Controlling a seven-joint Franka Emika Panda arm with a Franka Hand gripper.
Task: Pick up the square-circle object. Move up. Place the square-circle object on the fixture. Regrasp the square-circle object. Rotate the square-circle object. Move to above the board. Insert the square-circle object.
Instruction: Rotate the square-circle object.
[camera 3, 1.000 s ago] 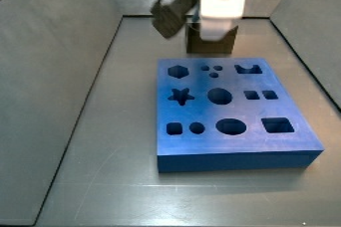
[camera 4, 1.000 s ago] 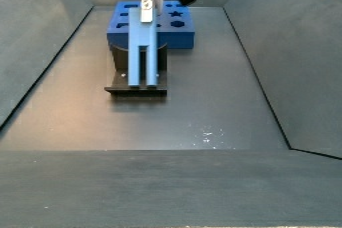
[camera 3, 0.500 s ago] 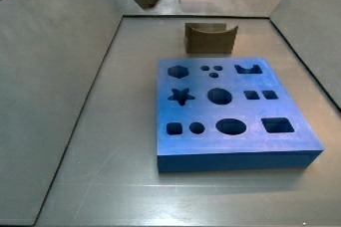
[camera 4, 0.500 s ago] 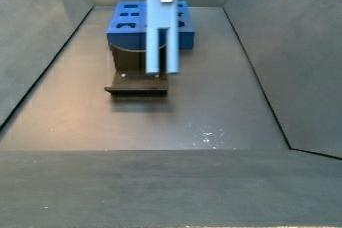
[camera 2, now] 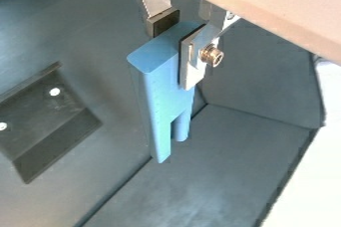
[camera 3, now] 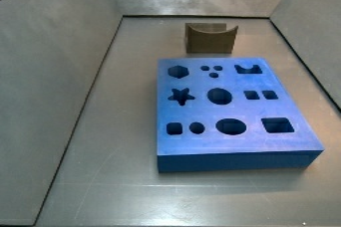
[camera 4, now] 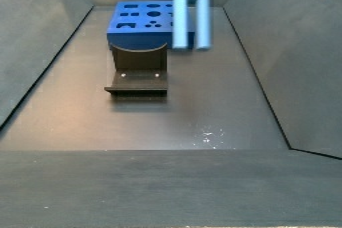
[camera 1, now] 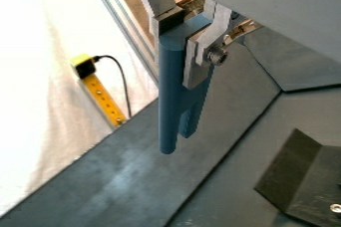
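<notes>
Silver-fingered claw (camera 1: 186, 34) clamps the hanging square-circle object (camera 1: 181, 92).

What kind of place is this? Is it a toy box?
Probably a robot test cell, not a toy box: grey walls surround a floor holding a blue board with shaped holes and a small notched fixture. The gripper holds a blue bar, the square-circle object, high above the floor.
</notes>
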